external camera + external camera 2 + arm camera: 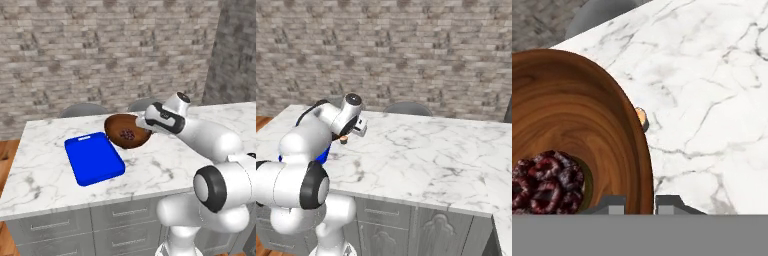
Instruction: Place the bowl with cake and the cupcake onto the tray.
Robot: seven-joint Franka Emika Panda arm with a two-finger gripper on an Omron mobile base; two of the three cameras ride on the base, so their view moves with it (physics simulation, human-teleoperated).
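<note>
claw [640, 202]: narrow, its two tips pinching the right-hand rim of the bowl with cake, one tip inside the wall and one outside, as the hand view shows

bowl with cake [127, 131]: held up off the tabletop and tilted toward the left base camera, so the inside faces that view; it hangs over the marble just beside the far right corner of the tray, its lower edge close above the surface

cake [547, 182]: a dark, knobbly piece sitting low in the bowl's hollow, near the bottom left of the hand view

cupcake [642, 118]: a small orange-pink bit peeks out past the bowl's rim in the hand view, standing on the marble; most of it is hidden behind the bowl

tray [94, 158]: lies flat on the tabletop, left of the bowl, handle slot at its far short end

tabletop [431, 150]: white veined marble over grey drawers

backdrop: brick wall [100, 50], with grey chair backs [407, 108] behind the far edge
</note>
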